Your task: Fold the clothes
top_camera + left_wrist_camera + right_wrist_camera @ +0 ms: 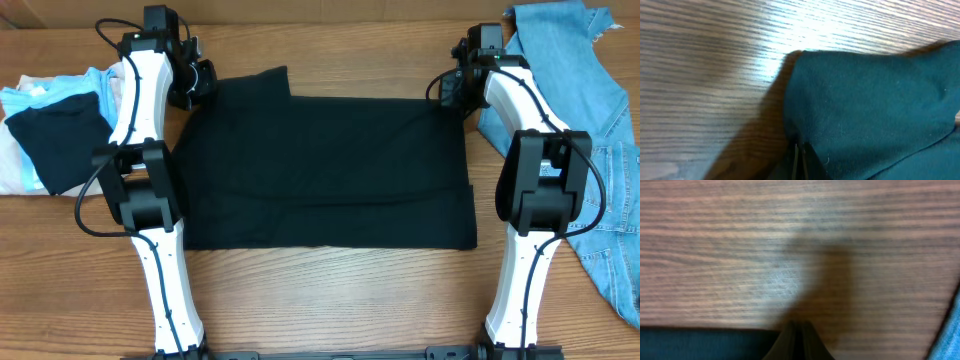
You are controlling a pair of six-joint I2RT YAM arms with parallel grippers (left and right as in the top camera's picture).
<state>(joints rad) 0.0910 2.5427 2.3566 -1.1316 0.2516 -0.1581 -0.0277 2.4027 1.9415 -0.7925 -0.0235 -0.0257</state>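
Garment (pixel 330 170), black matte rectangle on woodgrain table (pixel 330 300), far corners clamped in left gripper (pixel 800 156) and right gripper (pixel 797 339).

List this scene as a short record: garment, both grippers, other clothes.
garment: black garment, spread flat between the arms
left gripper: shut on its far left corner
right gripper: shut at its far right corner
left side: pile of clothes
right side: blue jeans, unfolded
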